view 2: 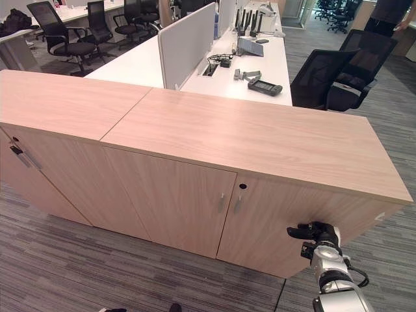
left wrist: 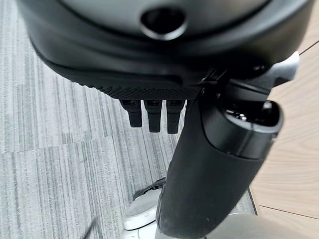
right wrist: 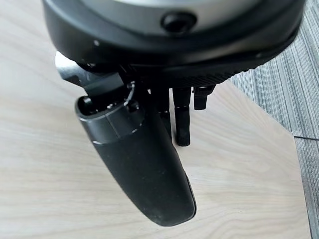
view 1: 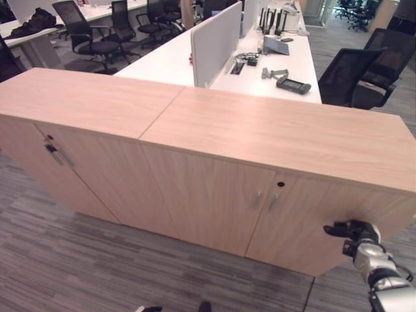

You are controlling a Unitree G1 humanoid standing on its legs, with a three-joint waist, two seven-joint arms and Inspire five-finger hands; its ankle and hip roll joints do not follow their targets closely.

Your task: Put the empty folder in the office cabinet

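Observation:
A long light-wood office cabinet [view 1: 279, 130] stands in front of me with all its doors closed. The right-hand pair of doors has two small metal handles [view 1: 265, 201] and a keyhole [view 1: 281, 184] at the seam. My right hand [view 1: 354, 233] is low in front of the rightmost door [view 2: 286, 227], fingers relaxed and pointing left, holding nothing. In the right wrist view its thumb [right wrist: 144, 164] and fingers [right wrist: 183, 119] hover just off the wood panel. My left hand [left wrist: 209, 164] hangs over the grey carpet beside the cabinet, fingers [left wrist: 152, 117] straight, empty.
Another cabinet unit [view 1: 71, 97] joins on the left, with its own handles [view 1: 57, 155]. Behind it stand white desks [view 1: 260, 71] with a divider screen [view 1: 214, 39] and small devices. Black office chairs [view 1: 361, 75] stand at the back right and back left. Grey carpet [view 1: 84, 260] covers the floor.

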